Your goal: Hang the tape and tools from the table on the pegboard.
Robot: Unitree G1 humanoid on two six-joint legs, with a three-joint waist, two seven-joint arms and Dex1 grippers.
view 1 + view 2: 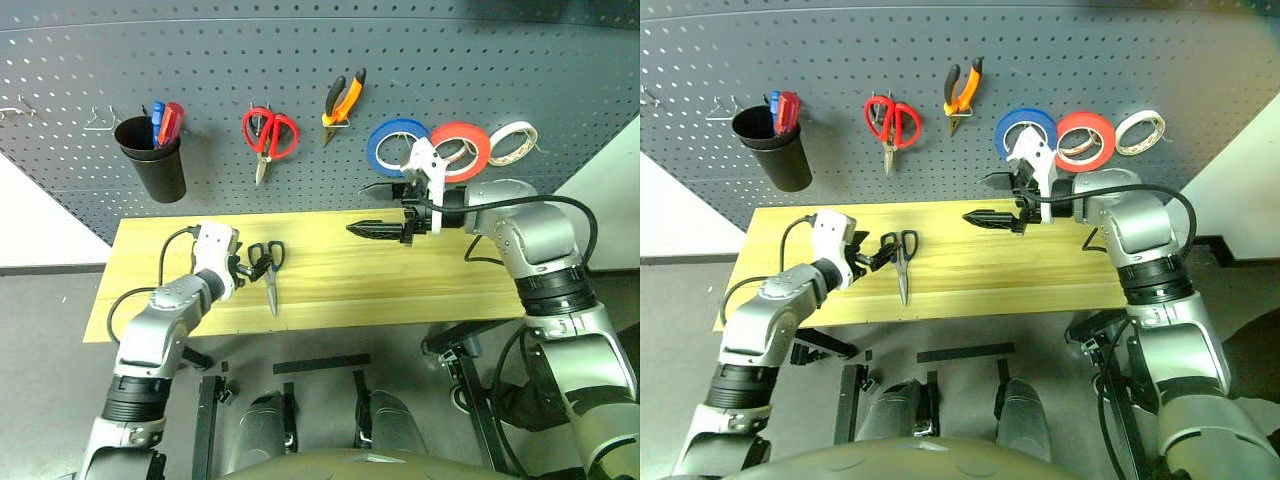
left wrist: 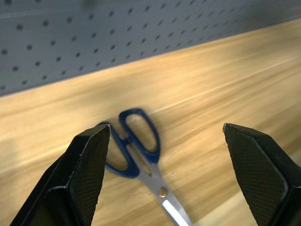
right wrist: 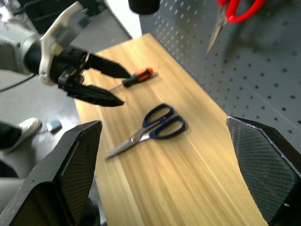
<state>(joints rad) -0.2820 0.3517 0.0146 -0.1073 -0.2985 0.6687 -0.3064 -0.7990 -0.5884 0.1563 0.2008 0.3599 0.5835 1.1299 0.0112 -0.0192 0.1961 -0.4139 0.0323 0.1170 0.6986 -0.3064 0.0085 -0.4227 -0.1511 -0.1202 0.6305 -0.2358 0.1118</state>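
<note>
Dark blue-handled scissors [image 1: 268, 266] lie on the table [image 1: 340, 290], left of its middle. My left gripper [image 1: 244, 268] hovers open just left of their handles, nothing between its fingers; the left wrist view shows the scissors [image 2: 141, 150] straight ahead. An orange-and-black screwdriver [image 3: 136, 77] lies on the table beyond the left gripper [image 3: 124, 88]. My right gripper [image 1: 372, 208] is open and empty above the table's back edge, pointing left, below the blue tape [image 1: 373, 148]. The tape and the orange-handled pliers [image 1: 343, 103] hang on the pegboard [image 1: 500, 60].
Also on the pegboard are red-handled scissors [image 1: 268, 135], a black cup [image 1: 152, 165] holding pens, a red roll [image 1: 482, 150] and a white roll [image 1: 516, 126]. Bare wire hooks [image 1: 98, 120] stick out at the upper left. The table's right half is bare wood.
</note>
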